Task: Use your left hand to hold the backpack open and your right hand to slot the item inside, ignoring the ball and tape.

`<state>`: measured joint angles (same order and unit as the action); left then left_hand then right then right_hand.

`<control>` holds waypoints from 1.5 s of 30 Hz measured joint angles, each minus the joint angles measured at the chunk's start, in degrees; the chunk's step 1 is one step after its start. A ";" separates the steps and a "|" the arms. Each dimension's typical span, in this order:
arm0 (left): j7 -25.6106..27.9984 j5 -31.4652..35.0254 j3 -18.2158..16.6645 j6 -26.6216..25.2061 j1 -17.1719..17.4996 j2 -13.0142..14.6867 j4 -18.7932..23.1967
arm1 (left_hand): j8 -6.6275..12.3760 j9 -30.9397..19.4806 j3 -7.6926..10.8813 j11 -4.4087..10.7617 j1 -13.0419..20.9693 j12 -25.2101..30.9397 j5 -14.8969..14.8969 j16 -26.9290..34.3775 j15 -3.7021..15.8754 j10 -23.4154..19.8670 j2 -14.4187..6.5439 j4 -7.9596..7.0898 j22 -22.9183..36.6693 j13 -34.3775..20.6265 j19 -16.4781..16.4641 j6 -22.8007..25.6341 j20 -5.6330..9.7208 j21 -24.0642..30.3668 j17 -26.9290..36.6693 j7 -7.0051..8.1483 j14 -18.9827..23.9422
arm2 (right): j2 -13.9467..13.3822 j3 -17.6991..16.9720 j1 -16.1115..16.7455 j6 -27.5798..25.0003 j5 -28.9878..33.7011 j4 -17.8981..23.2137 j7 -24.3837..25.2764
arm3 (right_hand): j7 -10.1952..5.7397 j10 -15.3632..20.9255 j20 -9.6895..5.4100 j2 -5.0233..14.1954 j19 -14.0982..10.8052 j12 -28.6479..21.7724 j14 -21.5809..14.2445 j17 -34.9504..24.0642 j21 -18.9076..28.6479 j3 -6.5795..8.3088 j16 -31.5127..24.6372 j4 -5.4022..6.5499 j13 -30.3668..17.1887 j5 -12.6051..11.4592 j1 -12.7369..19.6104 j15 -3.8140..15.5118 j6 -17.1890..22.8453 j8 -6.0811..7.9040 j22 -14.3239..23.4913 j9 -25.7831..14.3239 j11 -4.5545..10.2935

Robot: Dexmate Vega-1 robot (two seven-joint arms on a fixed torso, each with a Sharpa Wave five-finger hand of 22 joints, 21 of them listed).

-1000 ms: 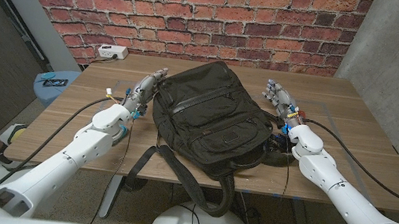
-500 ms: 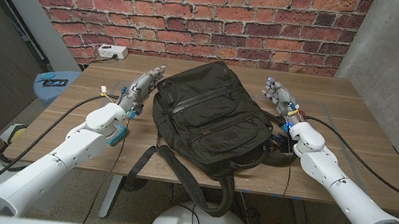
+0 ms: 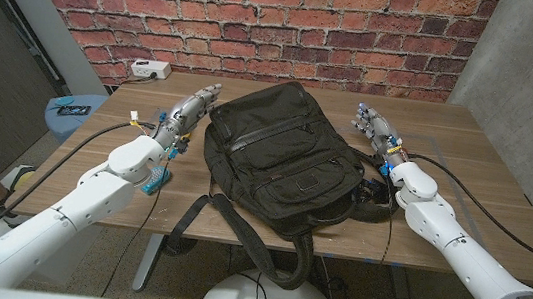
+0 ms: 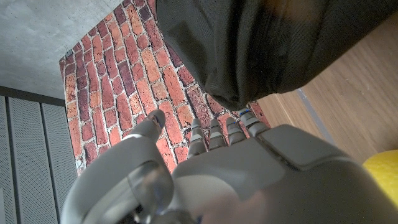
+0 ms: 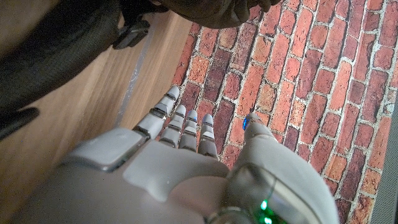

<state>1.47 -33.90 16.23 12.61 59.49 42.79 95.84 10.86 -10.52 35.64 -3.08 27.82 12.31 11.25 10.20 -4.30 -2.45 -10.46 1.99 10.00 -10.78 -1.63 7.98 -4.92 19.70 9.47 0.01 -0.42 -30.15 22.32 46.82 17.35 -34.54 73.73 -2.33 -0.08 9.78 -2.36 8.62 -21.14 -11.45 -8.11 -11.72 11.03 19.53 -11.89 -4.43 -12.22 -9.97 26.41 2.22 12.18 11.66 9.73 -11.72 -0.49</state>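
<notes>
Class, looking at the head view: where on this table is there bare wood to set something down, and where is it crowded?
Bare wood lies between the right hand and the table's right edge, and along the far edge on either side of the backpack. It is crowded at the middle: the backpack fills it, the left hand close beside it, straps over the near edge.

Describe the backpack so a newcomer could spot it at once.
On the wooden table before the brick wall, look midway between the two white arms. The backpack lies there, black and soft, its straps hanging over the near edge. It is the largest, darkest thing on the table.
</notes>
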 measured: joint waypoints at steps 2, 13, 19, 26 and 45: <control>0.37 0.64 -0.18 0.02 0.49 0.42 0.82 | 0.00 0.00 0.00 0.00 0.00 0.00 0.00 0.00 0.00 0.00 0.00 0.00 0.00 0.00 0.00 0.00 0.00 0.00 0.00 0.00 0.00 | -0.15 -0.10 0.12 0.00 -0.02 0.11 -0.05 | 0.00 0.00 0.00 0.00 0.00 0.00 0.00 0.00 0.00 0.00 0.00 0.00 0.00 0.00 0.00 0.00 0.00 0.00 0.00 0.00 0.00; 1.78 3.85 -1.09 0.39 2.74 2.65 4.88 | 0.00 0.00 0.08 0.00 0.30 0.00 0.00 0.00 0.00 0.00 0.30 0.41 0.00 0.00 0.00 0.31 0.00 -0.22 0.00 -0.31 0.00 | -0.47 -0.34 0.32 0.46 -0.12 0.13 -0.45 | -0.01 0.00 0.00 0.23 0.00 0.00 0.00 -0.01 0.00 0.08 0.00 -0.40 0.00 0.00 0.23 0.00 0.00 0.00 0.00 0.00 0.00; 2.15 5.21 -1.48 0.44 3.50 3.59 6.45 | 0.00 0.00 0.08 0.00 0.30 0.00 0.22 0.00 0.00 0.00 0.30 0.87 0.00 0.01 0.00 0.31 0.00 -0.44 0.00 -0.31 0.00 | -0.47 -0.44 0.45 0.82 -0.18 -0.10 -0.52 | 0.00 0.00 0.00 0.23 0.00 0.00 0.00 -0.01 0.00 -0.08 0.00 -0.56 0.00 0.00 0.23 0.00 0.00 0.00 0.00 0.26 0.00; 2.38 7.42 -1.78 0.50 3.97 4.59 8.07 | 0.00 0.00 0.05 0.00 0.53 0.00 0.22 0.00 0.00 0.00 0.53 1.04 0.00 0.01 0.00 0.31 0.00 -0.45 0.00 -0.31 0.01 | -0.45 -0.72 0.89 1.30 -0.24 -0.16 -0.26 | -0.01 0.00 0.00 0.23 0.00 0.01 0.00 -0.01 0.00 0.16 0.00 -0.80 0.24 0.00 0.23 0.00 0.00 0.00 0.00 0.28 0.01; 1.36 11.58 -1.94 0.55 4.30 6.92 11.11 | 0.00 0.09 -0.07 0.22 0.75 0.00 0.22 0.00 0.01 -0.23 0.76 1.82 0.00 0.01 0.00 0.61 0.00 -0.85 0.00 -0.64 0.01 | -0.93 -1.52 2.22 1.52 -0.42 1.29 1.13 | -0.01 0.00 0.00 0.22 0.00 0.01 0.00 0.27 0.00 0.15 0.00 -1.27 0.24 0.00 0.83 0.00 0.00 0.00 0.00 0.27 0.01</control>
<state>2.83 -22.32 14.28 13.16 63.80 49.71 106.95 10.86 -10.43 35.57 -2.86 28.57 12.31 11.47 10.20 -4.30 -2.68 -9.70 3.81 10.00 -10.78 -1.63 8.59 -4.91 18.85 9.46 -0.63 -0.41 -31.07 20.80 49.04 18.87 -34.95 75.02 -1.20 -0.09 9.78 -2.36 8.84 -21.14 -11.44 -8.11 -11.45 11.03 19.68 -11.89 -5.70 -11.98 -9.96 27.24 2.22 12.17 11.65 9.73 -11.46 -0.49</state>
